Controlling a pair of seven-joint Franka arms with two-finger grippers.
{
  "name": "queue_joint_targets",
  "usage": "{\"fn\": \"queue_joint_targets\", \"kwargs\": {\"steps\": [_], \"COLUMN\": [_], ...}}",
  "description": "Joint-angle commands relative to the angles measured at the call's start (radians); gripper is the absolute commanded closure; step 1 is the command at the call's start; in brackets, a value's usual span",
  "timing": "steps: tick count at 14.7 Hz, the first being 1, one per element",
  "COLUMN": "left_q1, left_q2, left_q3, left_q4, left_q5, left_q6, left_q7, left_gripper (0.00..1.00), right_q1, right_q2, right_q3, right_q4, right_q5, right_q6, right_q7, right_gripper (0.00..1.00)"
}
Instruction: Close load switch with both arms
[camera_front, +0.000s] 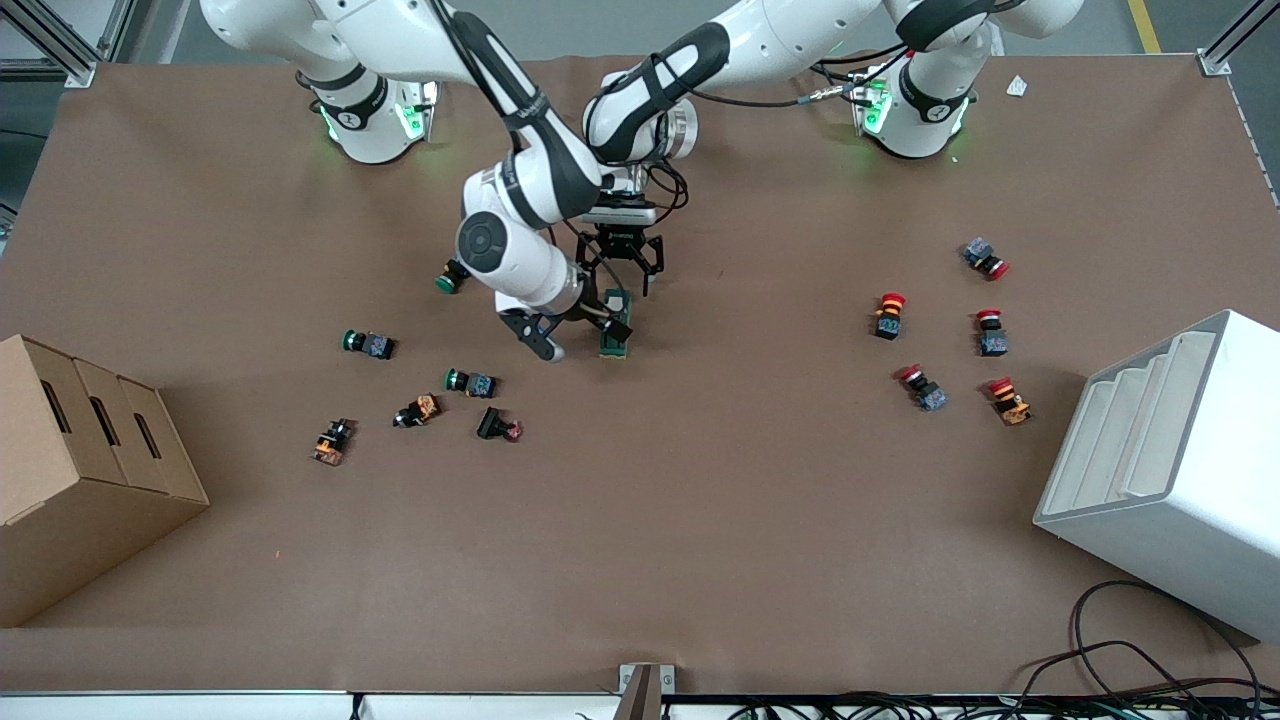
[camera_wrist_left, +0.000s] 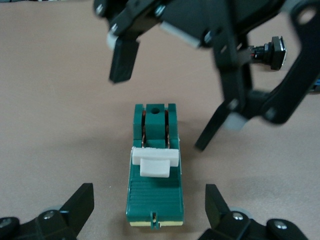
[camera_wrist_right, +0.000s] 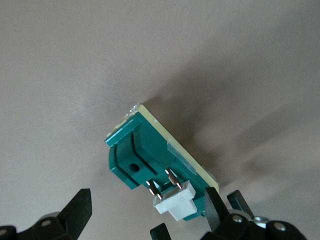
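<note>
The dark-green load switch (camera_front: 614, 338) lies on the brown table near its middle. Its white lever tab (camera_wrist_left: 155, 161) is raised on two copper blades (camera_wrist_right: 161, 186). My left gripper (camera_front: 625, 284) hangs over the end of the switch nearer the robots' bases. It is open, with one finger on each side of the switch (camera_wrist_left: 155, 200). My right gripper (camera_front: 582, 336) is open too, above the switch and off to one side. It also shows in the left wrist view (camera_wrist_left: 169, 95), and neither finger presses the switch.
Green-capped pushbuttons (camera_front: 368, 344) and other small parts (camera_front: 498, 426) lie toward the right arm's end. Red-capped pushbuttons (camera_front: 889, 314) lie toward the left arm's end. A cardboard box (camera_front: 80, 470) and a white stepped bin (camera_front: 1170, 470) stand at the table's two ends.
</note>
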Motion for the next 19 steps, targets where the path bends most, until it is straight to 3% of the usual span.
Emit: {"fn": "queue_joint_targets", "kwargs": {"steps": [1,9,19], "left_q1": [-0.005,-0.008,0.004], "left_q2": [0.015,0.022,0.019], "left_q3": [0.003,0.016,0.016], "left_q4": [0.004,0.005,0.031], "left_q5": [0.041,0.045,0.042], "left_q6": [-0.013,-0.013,-0.011], "left_q7": [-0.022,-0.022,-0.016], "left_gripper": [0.02,0.02,0.01], "right_q1": [0.042,0.059,-0.015], "right_q2": [0.021,0.033,0.067], "right_q3": [-0.011,-0.011,-0.016], "right_q4": [-0.008,0.021,0.121], "right_q5": [0.03,0.141,0.127], "right_q6": [0.052,0.082,0.052], "right_q7": [0.026,0.035,0.048], "right_gripper": [0.0,0.0,0.0]}}
